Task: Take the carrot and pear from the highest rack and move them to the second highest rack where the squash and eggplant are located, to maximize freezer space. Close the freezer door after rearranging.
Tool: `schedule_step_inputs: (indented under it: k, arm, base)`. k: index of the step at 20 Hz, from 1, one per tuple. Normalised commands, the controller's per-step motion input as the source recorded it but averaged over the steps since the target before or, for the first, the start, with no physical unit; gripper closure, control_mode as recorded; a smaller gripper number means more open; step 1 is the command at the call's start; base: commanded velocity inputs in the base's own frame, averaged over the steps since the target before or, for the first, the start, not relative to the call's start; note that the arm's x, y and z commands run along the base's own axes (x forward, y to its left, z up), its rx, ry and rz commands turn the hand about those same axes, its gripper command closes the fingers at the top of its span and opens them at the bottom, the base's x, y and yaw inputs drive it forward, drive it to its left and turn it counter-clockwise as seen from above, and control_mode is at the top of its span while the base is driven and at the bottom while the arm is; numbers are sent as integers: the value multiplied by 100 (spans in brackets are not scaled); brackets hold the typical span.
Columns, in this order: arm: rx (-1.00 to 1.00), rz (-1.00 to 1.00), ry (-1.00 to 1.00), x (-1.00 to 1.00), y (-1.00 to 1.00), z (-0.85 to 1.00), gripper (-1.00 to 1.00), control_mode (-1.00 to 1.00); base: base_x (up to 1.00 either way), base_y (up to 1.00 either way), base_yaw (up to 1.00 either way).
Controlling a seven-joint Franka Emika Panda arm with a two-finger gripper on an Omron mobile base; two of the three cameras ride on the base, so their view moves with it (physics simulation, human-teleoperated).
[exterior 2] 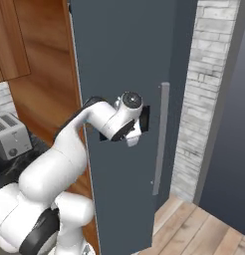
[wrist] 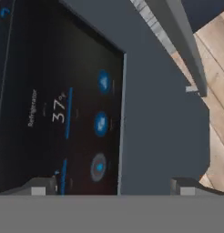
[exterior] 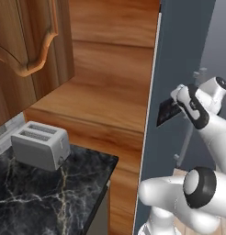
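Gripper [wrist: 112, 186] faced shut freezer door [exterior 2: 119, 60]; fingers spread, empty.
Best aim right of frame, at handle [exterior 2: 161, 139], off display panel [wrist: 54, 113].

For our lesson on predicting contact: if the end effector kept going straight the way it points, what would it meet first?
Most likely the fridge door's dark control panel, which the open end effector faces squarely at close range.
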Motion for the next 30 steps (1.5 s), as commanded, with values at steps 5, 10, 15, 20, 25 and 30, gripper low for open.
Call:
schedule_step_inputs:
  k: [5, 10, 15, 20, 25, 30]
  arm:
    - [21, 45, 0, 71, 0, -10, -100, -100]
    - [16, 51, 0, 46, 12, -7, -100, -100]
    - [9, 39, 0, 14, 31, -6, -100, -100]
    - [9, 32, 0, 5, 38, -14, -100, -100]
    - [5, 25, 0, 0, 39, -17, -100, -100]
    - [0, 22, 0, -1, 37, -20, -100, -100]
  base:
    - [0, 0, 0]
    - [0, 0, 0]
    - [0, 0, 0]
    - [0, 0, 0]
    - [0, 0, 0]
    - [0, 0, 0]
